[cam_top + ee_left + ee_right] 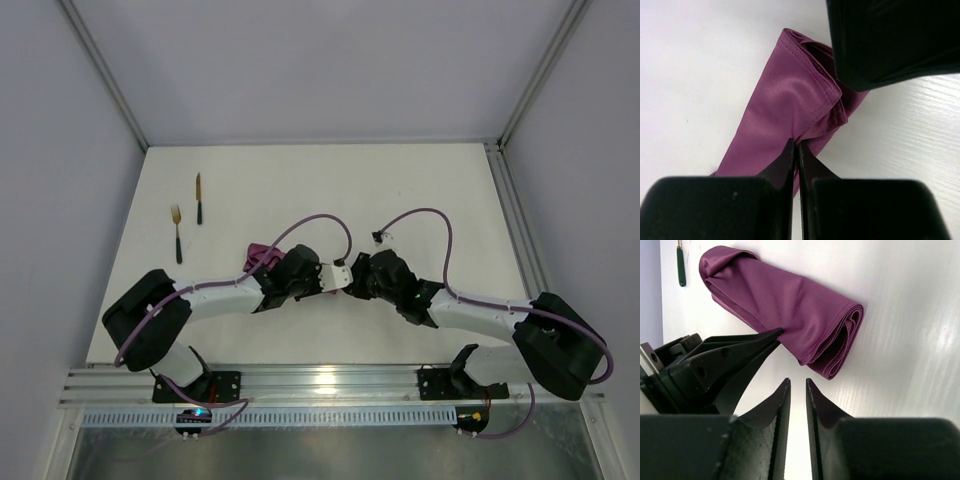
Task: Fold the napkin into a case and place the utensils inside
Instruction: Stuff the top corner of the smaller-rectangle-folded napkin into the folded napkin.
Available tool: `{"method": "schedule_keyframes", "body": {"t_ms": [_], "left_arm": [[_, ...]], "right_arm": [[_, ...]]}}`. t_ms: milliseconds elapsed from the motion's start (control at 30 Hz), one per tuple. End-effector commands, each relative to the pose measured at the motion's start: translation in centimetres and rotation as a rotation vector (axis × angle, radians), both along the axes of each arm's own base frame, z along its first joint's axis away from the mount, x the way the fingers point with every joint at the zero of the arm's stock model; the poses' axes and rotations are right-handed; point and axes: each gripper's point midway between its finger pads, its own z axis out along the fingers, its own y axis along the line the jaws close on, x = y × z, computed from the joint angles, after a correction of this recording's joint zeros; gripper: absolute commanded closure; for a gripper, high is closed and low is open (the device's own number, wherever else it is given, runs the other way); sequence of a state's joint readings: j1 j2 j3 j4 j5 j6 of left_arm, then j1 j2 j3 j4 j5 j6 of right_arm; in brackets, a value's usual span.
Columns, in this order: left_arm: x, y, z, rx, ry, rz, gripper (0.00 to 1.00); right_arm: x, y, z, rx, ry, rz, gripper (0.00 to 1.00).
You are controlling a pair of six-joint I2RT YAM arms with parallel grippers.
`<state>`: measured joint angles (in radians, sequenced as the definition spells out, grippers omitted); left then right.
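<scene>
Right at the edge of the soft magenta-purple cloth napkin (790,310), my black left gripper (796,145) has its 2 fingers pressed together. It looks like a thin layer of cloth is pinched there. My black right gripper (797,382) hangs just beside the napkin's layered end, not touching it, jaws a crack apart with nothing between them. The napkin lies on the white table (430,200) mostly under and to the left of the left gripper.

So I'd say I'm mid-fold: it's a loose long bundle, not a flat case. The next move probably needs a tidy flattening fold that leaves 1 open mouth. After that comes a trip for the small gold fork (177,235) and small gold knife (199,198), both well away to the napkin's far left.

Hard bits: from above, my wrists cover most of the napkin. I also can't tell how many layers it has, or whether there's a pocket.
</scene>
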<state>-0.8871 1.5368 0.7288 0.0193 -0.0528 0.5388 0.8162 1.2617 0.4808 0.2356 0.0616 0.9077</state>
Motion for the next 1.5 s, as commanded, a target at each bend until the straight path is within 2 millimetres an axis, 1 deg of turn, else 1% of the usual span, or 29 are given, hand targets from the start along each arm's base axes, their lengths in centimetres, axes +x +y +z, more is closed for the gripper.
{"method": "schedule_keyframes", "body": {"t_ms": [0,33,67,133,167,200,300,333,367,400,433,500,533,567,633,700,833,867,967,1000,1067,1100,1167,1200,1267,1300,1333,1400,1467], "left_arm": [[0.8,-0.4,1.2,-0.037,-0.053,0.002,1.00],[0.8,-0.4,1.4,-0.044,-0.055,0.006,1.00],[0.9,-0.4,1.5,-0.048,-0.057,0.008,1.00],[1.0,-0.5,2.0,-0.061,-0.068,0.017,1.00],[1.0,-0.5,2.0,-0.067,-0.067,0.018,1.00],[1.0,-0.5,2.2,-0.070,-0.068,0.019,1.00],[0.8,-0.6,2.0,-0.073,-0.055,0.013,1.00],[0.7,-0.5,1.9,-0.069,-0.052,0.016,1.00],[0.8,-0.4,1.7,-0.064,-0.054,0.020,1.00],[0.8,-0.3,1.8,-0.065,-0.055,0.026,1.00],[0.8,-0.2,1.7,-0.064,-0.057,0.028,1.00],[0.7,-0.2,1.7,-0.069,-0.053,0.030,1.00],[0.6,-0.2,1.8,-0.071,-0.053,0.031,1.00],[0.7,-0.2,1.8,-0.074,-0.054,0.032,1.00],[0.7,-0.2,1.7,-0.073,-0.052,0.031,1.00],[0.7,-0.2,1.6,-0.071,-0.049,0.032,1.00],[0.6,-0.2,1.5,-0.070,-0.043,0.033,1.00],[0.6,-0.2,1.6,-0.070,-0.043,0.032,1.00],[0.7,-0.2,1.6,-0.070,-0.044,0.034,1.00],[0.6,-0.2,1.5,-0.069,-0.042,0.035,1.00],[0.7,-0.3,1.6,-0.073,-0.040,0.036,1.00],[0.6,-0.3,1.6,-0.073,-0.040,0.035,1.00],[0.8,-0.3,1.7,-0.076,-0.044,0.042,1.00],[0.8,-0.3,1.7,-0.076,-0.044,0.044,1.00],[1.0,-0.3,1.9,-0.079,-0.053,0.056,1.00],[1.1,-0.2,2.1,-0.083,-0.054,0.063,1.00],[1.2,-0.3,2.2,-0.087,-0.057,0.070,1.00],[1.5,-0.2,2.5,-0.093,-0.065,0.086,1.00],[1.7,-0.3,2.6,-0.100,-0.063,0.096,1.00]], "right_arm": [[2.0,1.1,1.6,-0.005,-0.056,-0.011,0.79],[2.4,1.6,1.7,0.000,-0.058,-0.011,0.81],[2.6,1.9,0.9,-0.014,-0.044,-0.009,0.82],[3.2,2.6,0.9,0.009,-0.043,-0.002,0.83],[3.2,2.8,0.1,0.003,-0.028,0.000,0.83],[3.5,3.2,0.2,0.019,-0.035,0.003,0.83],[4.1,3.6,-0.3,0.049,-0.028,-0.010,0.84],[4.0,3.5,-0.6,0.059,-0.017,-0.015,0.85],[3.9,3.2,-0.9,0.065,-0.015,-0.024,0.87],[4.1,3.4,-0.3,0.088,-0.023,-0.031,0.88],[3.8,2.3,-1.2,0.077,-0.015,-0.065,0.89],[3.7,1.2,-0.8,0.120,-0.022,-0.125,0.92],[3.3,0.0,-0.9,0.124,-0.029,-0.157,0.94],[3.1,-0.4,-0.9,0.138,-0.025,-0.176,0.95],[2.9,-0.8,0.1,0.164,-0.051,-0.181,0.96],[2.9,-0.8,0.6,0.168,-0.071,-0.172,0.96],[3.6,0.3,1.7,0.183,-0.101,-0.144,0.96],[3.8,0.6,1.3,0.180,-0.096,-0.139,0.96],[4.2,1.8,1.6,0.214,-0.094,-0.113,0.96],[4.3,2.3,1.0,0.211,-0.079,-0.102,0.96],[4.6,3.0,0.8,0.222,-0.072,-0.091,0.96],[4.7,3.4,-0.1,0.213,-0.056,-0.081,0.96],[4.9,4.2,0.0,0.226,-0.050,-0.063,0.96],[5.1,4.4,-0.8,0.216,-0.036,-0.063,0.96],[5.0,4.7,-1.5,0.217,-0.009,-0.062,0.96],[5.0,4.7,-2.4,0.208,0.010,-0.062,0.96],[4.9,4.7,-2.7,0.206,0.020,-0.065,0.96],[4.3,5.0,-3.3,0.214,0.053,-0.043,0.96],[4.1,4.9,-4.0,0.209,0.074,-0.049,0.96]]}}
